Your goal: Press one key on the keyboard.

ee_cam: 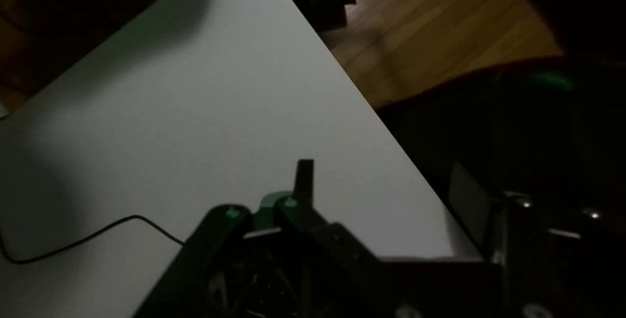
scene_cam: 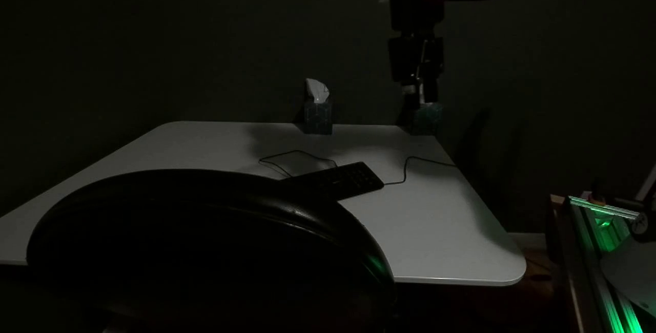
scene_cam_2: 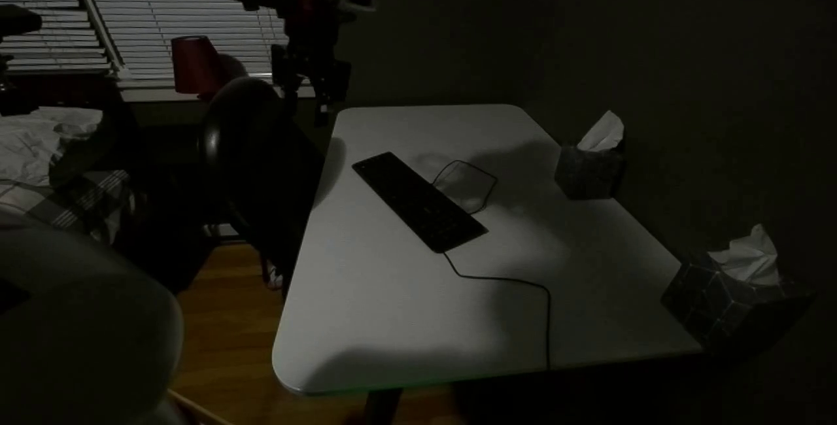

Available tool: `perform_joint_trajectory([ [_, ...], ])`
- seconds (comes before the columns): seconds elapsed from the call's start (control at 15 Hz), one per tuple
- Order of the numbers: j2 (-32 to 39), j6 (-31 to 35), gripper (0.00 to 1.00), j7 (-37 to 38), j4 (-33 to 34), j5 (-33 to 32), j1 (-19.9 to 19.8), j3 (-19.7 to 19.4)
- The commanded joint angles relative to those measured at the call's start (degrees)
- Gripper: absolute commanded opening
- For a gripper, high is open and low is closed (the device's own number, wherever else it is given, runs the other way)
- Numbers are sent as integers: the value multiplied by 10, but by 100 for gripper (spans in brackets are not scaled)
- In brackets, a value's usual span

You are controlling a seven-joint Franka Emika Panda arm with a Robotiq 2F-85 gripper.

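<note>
The keyboard [scene_cam_2: 418,201] lies flat on the white table [scene_cam_2: 386,301], its whole length showing in an exterior view; in an exterior view the black chair [scene_cam: 205,230] hides part of it. A cable [scene_cam_2: 497,278] leaves one short end and runs to the table's edge, and a loose loop of cable [scene_cam_2: 496,180] lies beside one long side.

The gripper [ee_cam: 381,173] hangs above the table, pointing down, well apart from the keyboard. Its jaws stand wide in the wrist view, one side over the white top, the other by the table's edge, where the chair shows dark. That view also takes in a rounded corner of the table, a stretch of cable and the wooden floor [ee_cam: 425,44].

A tissue box [scene_cam_2: 587,175] stands at the table's long edge near the wall [scene_cam: 205,41], and a second box [scene_cam_2: 722,304] stands at the corner; a white tissue [scene_cam_2: 605,132] pokes up from each. In an exterior view the gripper shows in front of the second box.

Farther back, a red lamp [scene_cam_2: 194,65] shows in front of the blinds [scene_cam_2: 183,0], with crumpled white cloth [scene_cam_2: 46,144] to the left. A metal frame [scene_cam: 603,206] lit green stands off beside the table.
</note>
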Motion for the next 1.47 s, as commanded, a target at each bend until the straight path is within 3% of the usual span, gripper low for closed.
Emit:
perform_joint_trajectory([
  [0.0,106,47,42,-6,73,54,-2,-23],
  [0.2,171,90,18,-4,117,73,-7,-36],
  [0.4,229,115,0,2,162,76,-16,-50],
  [0.67,298,96,0,20,213,78,-29,-66],
  [0.73,259,111,1,7,179,64,-23,-63],
  [1.13,297,110,1,11,205,69,-28,-68],
  [1.4,360,123,0,26,244,80,-28,-69],
])
